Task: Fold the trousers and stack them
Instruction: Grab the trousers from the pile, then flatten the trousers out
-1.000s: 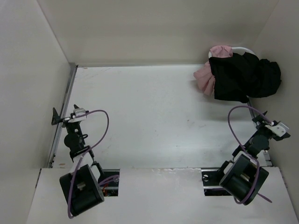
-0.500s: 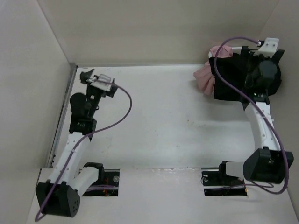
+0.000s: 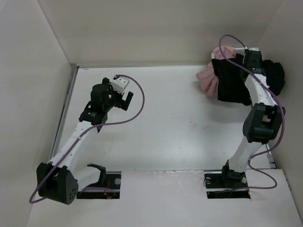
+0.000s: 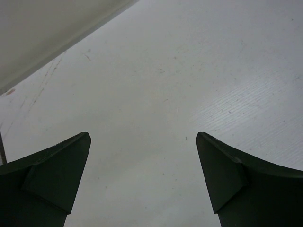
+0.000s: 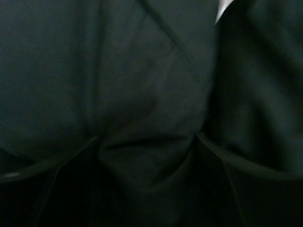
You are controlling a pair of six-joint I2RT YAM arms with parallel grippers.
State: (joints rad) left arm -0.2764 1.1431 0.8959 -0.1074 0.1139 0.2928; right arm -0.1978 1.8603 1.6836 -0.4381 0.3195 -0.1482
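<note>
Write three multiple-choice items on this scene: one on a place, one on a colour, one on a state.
1. Where on the table do the trousers lie?
A. near left corner
B. far right corner
C. middle

2. What colour is the garment beside them?
A. pink
B. blue
C. yellow

3. How is the left gripper?
A. shut on cloth
B. open, empty
C. shut, empty

Answers:
1. B: the black heap sits at the far right in the top view.
2. A: pink cloth shows at its left edge.
3. B: its jaws stand apart over bare table.
</note>
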